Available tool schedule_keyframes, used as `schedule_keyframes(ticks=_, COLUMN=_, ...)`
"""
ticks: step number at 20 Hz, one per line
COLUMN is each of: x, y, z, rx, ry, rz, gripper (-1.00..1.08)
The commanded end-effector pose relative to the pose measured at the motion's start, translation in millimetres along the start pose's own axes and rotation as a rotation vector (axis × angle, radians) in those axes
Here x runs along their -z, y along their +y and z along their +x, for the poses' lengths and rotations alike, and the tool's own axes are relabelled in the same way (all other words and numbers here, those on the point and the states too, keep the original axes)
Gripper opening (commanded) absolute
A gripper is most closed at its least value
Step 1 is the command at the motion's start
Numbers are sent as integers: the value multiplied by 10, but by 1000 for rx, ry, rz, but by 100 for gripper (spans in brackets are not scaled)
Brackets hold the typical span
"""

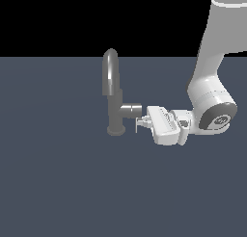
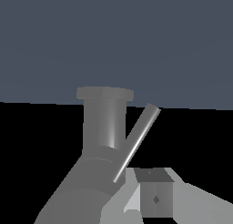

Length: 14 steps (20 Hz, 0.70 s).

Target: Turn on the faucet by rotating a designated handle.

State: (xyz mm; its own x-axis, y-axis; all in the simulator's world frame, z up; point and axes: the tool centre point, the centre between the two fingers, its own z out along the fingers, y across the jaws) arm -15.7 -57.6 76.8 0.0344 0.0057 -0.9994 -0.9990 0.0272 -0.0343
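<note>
Exterior view: faucet (image 1: 115,94) upright on dark floor (image 1: 58,183), side cylinder pointing toward exterior view's right. Gripper (image 1: 141,124) lying horizontal, just beside cylinder end and slightly below it. Handle (image 1: 136,125) small, partly masked by fingers; contact uncertain. Jaw state: cannot tell.

Wrist view: handle (image 2: 136,143) thin lever slanting from cylinder, its near end just beside one fingertip (image 2: 156,198). Second finger not seen.

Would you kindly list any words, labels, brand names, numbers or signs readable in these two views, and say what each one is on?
None: no readable text in either view.
The faucet, its handle and the gripper are plain and unmarked.
The round cap on the arm's wrist joint bears a small mark, too small to read.
</note>
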Motion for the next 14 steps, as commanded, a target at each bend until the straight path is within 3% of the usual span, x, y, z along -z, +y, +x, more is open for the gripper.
schedule_keyframes(ticks=1, x=-108, y=30, z=327, rx=-39, ry=6, rz=0, gripper=-100)
schedule_keyframes(ticks=2, x=-108, y=30, z=327, rx=-39, ry=6, rz=0, gripper=-100)
schedule_keyframes(ticks=3, x=38, y=-19, z=150, rx=-12, ry=14, rz=14, gripper=-100)
schedule_keyframes(ticks=14, x=-34, y=-276, z=306, rx=-27, ry=10, rz=7, gripper=-100)
